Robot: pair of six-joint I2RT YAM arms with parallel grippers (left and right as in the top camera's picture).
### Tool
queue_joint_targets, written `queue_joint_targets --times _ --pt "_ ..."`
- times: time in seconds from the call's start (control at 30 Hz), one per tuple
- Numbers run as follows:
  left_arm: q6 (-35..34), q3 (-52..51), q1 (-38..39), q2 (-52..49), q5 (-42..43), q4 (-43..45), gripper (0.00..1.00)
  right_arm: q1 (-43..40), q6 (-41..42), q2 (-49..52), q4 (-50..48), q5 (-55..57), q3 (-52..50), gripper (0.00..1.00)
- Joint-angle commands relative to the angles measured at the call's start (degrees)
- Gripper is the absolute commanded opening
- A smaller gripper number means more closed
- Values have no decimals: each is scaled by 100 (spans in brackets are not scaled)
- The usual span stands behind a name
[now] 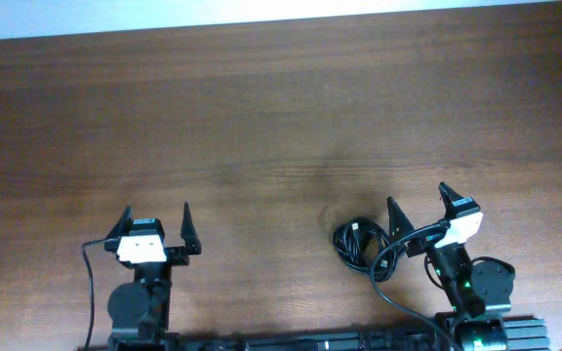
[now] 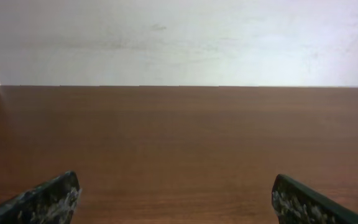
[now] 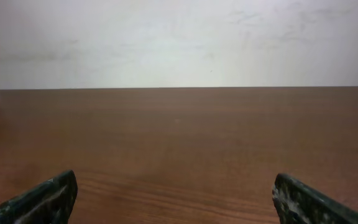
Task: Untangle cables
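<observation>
Both your left gripper (image 1: 155, 211) and right gripper (image 1: 418, 196) stand spread and empty, bunched cables (image 1: 357, 237) untouched beside the latter; grasp a loop next.

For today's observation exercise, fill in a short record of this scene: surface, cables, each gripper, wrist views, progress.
surface: brown wooden table
cables: black, coiled in one bunch, near the table's front edge, right of centre
left gripper: open, empty, well away from the cables
right gripper: open, empty, close beside the cables
wrist views: only bare wood and a pale wall; cables out of sight
progress: untangling not yet begun
</observation>
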State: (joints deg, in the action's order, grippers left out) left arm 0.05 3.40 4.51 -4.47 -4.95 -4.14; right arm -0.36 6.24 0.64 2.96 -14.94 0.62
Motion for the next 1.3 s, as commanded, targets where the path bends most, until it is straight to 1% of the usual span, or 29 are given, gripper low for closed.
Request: queue_joint_targets --times 0.0,0.2,0.23,0.3,0.37,0.4,0.5,0.6,0.73,0.9,1.0,1.07,1.1,1.17,1.27 --pt "481 551 -35 -490 -87 17 99 35 46 -44 9 -114 -31 99" --pt "483 1554 -33 -1943 -63 -57 99 35 46 -44 9 -114 -31 99" --pt "483 1906 -33 -2321 -22 -260 99 35 46 -44 9 -114 -31 99" --pt "483 2374 -33 -2745 -22 -595 99 35 46 -44 9 -114 -31 99" --pt "643 2872 -28 -3152 2 -970 99 35 46 -44 9 -114 -31 99" --pt "765 3215 -28 -3412 11 -1270 99 35 46 -44 9 -114 -31 99" --pt "780 4033 -28 -3963 70 -2050 99 35 46 -44 9 -114 -31 99" --pt "780 4553 -28 -4323 426 -2428 99 35 46 -44 9 -114 -31 99" --pt "782 5001 -28 -4697 1362 -2684 99 35 46 -46 9 -114 -31 99" --pt "1021 5497 -28 -5093 2164 -3248 99 35 44 -44 13 15 -31 99" --pt "1067 5786 -28 -5292 2240 -3427 99 35 44 -46 -90 85 -31 99" --pt "1246 6107 -28 -5469 2236 -3834 99 35 70 -46 -382 -9 -31 99" --pt "1340 6279 -28 -5565 2236 -4098 99 35 313 -44 -603 0 -31 99" --pt "1338 6408 -28 -5674 2262 -4277 99 35 634 -46 -743 35 -4 99" --pt "1335 6411 -28 -5692 2326 -4312 99 35 1233 -44 -474 -17 219 99"
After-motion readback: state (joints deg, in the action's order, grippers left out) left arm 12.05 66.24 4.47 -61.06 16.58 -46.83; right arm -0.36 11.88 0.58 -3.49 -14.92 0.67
